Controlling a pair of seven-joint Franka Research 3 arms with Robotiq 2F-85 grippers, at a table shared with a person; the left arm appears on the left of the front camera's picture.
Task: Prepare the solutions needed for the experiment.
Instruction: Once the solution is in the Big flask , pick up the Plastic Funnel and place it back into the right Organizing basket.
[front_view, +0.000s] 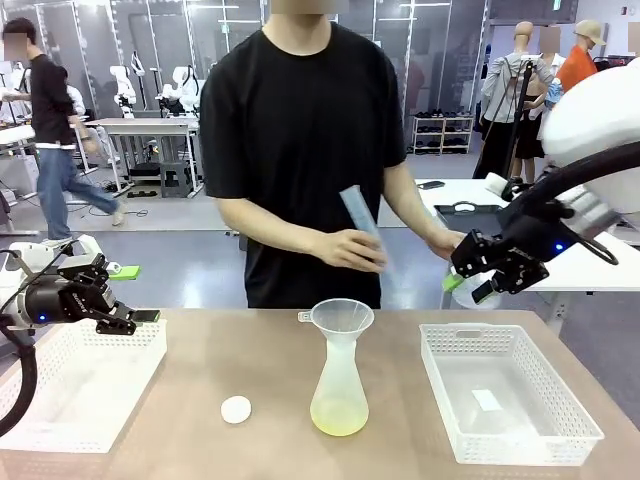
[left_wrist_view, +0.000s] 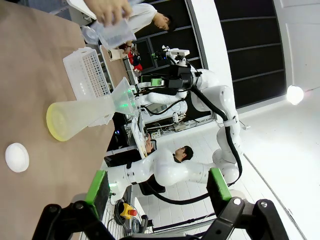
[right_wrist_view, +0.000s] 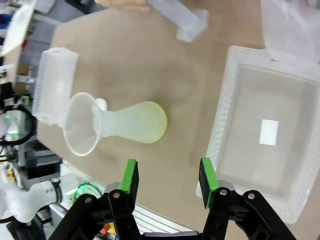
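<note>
The pale yellow-green solution lies in the bottom of the conical flask, ahead of the half-open, empty right end effector and farther ahead of the wide-open, empty left end effector; a careless reach by either, or a bump from the person's graduated cylinder, could catch the loosely seated funnel and tip the flask.

Landmark: flask. In its neck, funnel; in its base, solutions. Just left of flask, disc; farther left, left basket. Right of flask, right basket. Behind and above flask, cylinder in person's hand.
</note>
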